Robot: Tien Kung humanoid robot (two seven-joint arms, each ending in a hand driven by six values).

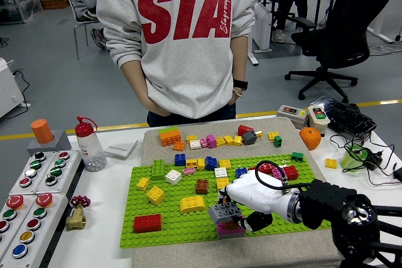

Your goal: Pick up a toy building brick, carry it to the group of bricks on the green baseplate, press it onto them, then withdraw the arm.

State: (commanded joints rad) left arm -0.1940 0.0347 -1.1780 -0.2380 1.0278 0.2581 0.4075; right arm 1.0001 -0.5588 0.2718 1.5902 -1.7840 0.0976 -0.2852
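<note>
Head view: the right hand (246, 198) pinches a grey brick (224, 212) between its fingers, directly on top of the pink brick stack (232, 226) at the near edge of the green baseplate (169, 218). Behind the baseplate a person (182, 36) stands, hands tucked away.

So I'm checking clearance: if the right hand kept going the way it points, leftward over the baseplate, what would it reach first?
Probably the yellow curved brick on the green baseplate; the right hand holds a grey brick low, though depth is hard to judge.
</note>
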